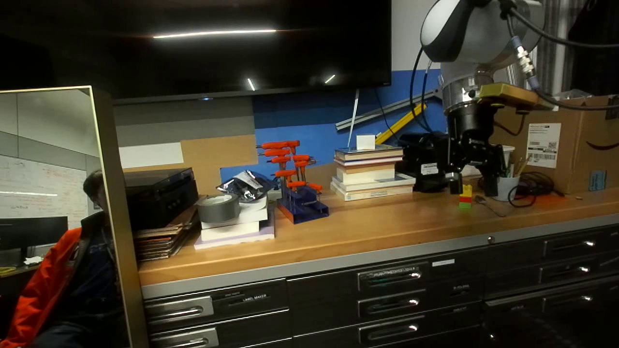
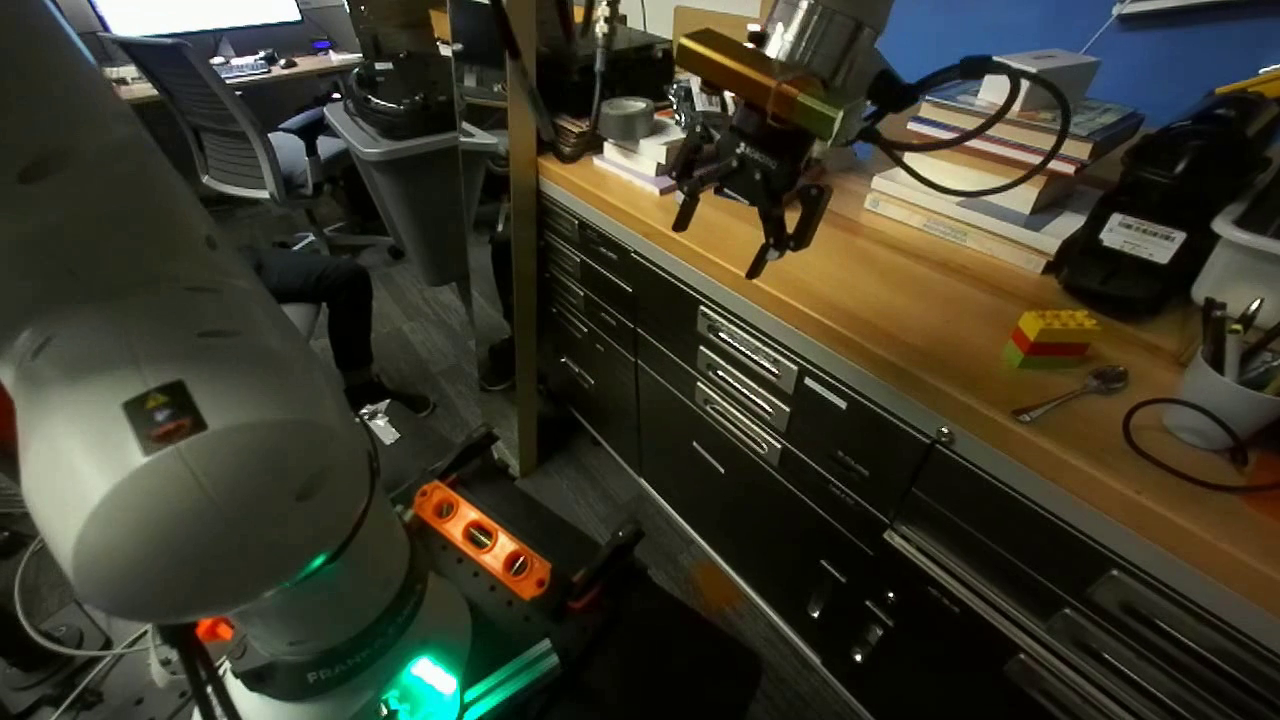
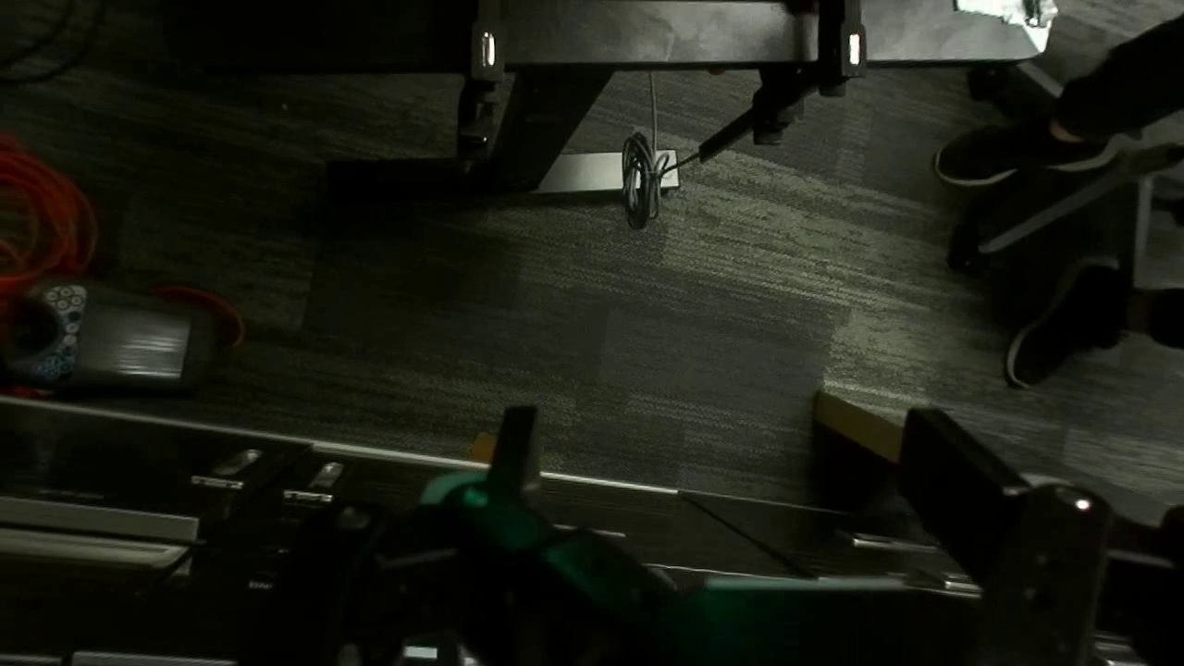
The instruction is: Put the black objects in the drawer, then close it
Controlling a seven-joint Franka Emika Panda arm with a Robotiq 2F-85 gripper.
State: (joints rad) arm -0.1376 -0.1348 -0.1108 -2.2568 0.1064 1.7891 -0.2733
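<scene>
One bright orange plastic bar (image 2: 498, 550) lies at left in an exterior view. Rightward, the black two-fingered metal claw (image 2: 722, 242) hangs in mid-air, jaws wide apart. Farther right, the wide, pale-edged dark metal drawer (image 2: 980, 604) sits under the wooden bench top (image 2: 880, 300), which bears a yellow, red and green toy-brick stack (image 2: 1050, 342).

Carpet (image 3: 647, 324) shows between the widely parted fingers (image 3: 515, 448).

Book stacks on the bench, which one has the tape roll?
The left stack in both exterior views: grey tape lies flat on it, while the right stack carries a white box.
</scene>
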